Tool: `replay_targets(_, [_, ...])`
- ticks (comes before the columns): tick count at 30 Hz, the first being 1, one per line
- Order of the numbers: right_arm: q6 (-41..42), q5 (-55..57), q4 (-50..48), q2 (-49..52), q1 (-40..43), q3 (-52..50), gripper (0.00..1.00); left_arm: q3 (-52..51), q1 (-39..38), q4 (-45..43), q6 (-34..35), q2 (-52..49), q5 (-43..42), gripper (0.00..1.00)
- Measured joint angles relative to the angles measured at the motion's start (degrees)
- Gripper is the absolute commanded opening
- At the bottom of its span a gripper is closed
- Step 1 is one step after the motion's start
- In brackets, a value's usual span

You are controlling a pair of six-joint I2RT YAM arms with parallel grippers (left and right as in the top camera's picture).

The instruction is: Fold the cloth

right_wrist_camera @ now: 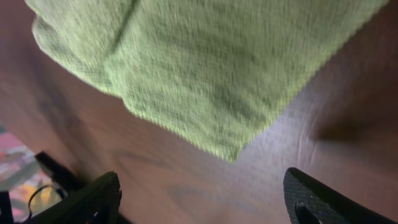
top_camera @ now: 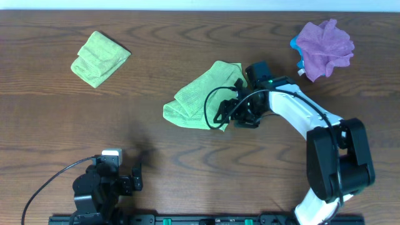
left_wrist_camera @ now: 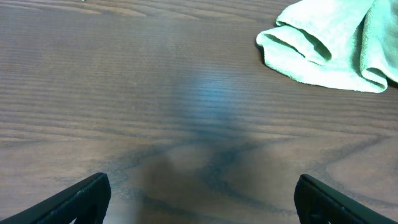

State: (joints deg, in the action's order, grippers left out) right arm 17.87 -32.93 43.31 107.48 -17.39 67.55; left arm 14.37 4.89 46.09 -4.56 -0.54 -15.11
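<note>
A light green cloth (top_camera: 203, 95) lies folded and rumpled at the table's middle. It fills the top of the right wrist view (right_wrist_camera: 205, 68) and shows at the top right of the left wrist view (left_wrist_camera: 336, 46). My right gripper (top_camera: 232, 115) is open and empty just beside the cloth's right edge; its fingers (right_wrist_camera: 199, 199) are spread over bare wood below the cloth's corner. My left gripper (top_camera: 134, 178) is open and empty near the front edge, its fingers (left_wrist_camera: 199, 199) wide apart over the table.
A second green cloth (top_camera: 99, 58), folded, lies at the back left. A purple cloth (top_camera: 324, 47) is bunched at the back right over something blue (top_camera: 294, 44). A black cable loops over the middle cloth by my right arm.
</note>
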Motion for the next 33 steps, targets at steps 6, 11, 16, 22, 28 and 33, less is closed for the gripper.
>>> replay_targets(6, [1.2, 0.9, -2.3, 0.0, -0.4, -0.1, 0.83, 0.0, 0.0, 0.0, 0.0, 0.0, 0.0, 0.95])
replay_targets(11, [1.7, 1.2, -3.0, 0.5, -0.9, -0.1, 0.81, 0.0, 0.0, 0.0, 0.0, 0.0, 0.0, 0.96])
replay_targets(16, [2.4, 1.4, -3.8, 2.7, -1.4, -0.1, 0.78, 0.0, 0.0, 0.0, 0.0, 0.0, 0.0, 0.95])
replay_targets(22, [3.2, 1.4, -6.2, 3.2, -2.5, -0.2, 0.69, 0.0, 0.0, 0.0, 0.0, 0.0, 0.0, 0.96])
replay_targets(28, [5.2, 1.5, -7.6, 4.7, -4.5, -0.2, 0.48, 0.0, 0.0, 0.0, 0.0, 0.0, 0.0, 0.95])
replay_targets(33, [5.5, 2.3, -7.7, 4.9, -5.1, -0.2, 0.26, 0.0, 0.0, 0.0, 0.0, 0.0, 0.0, 0.96])
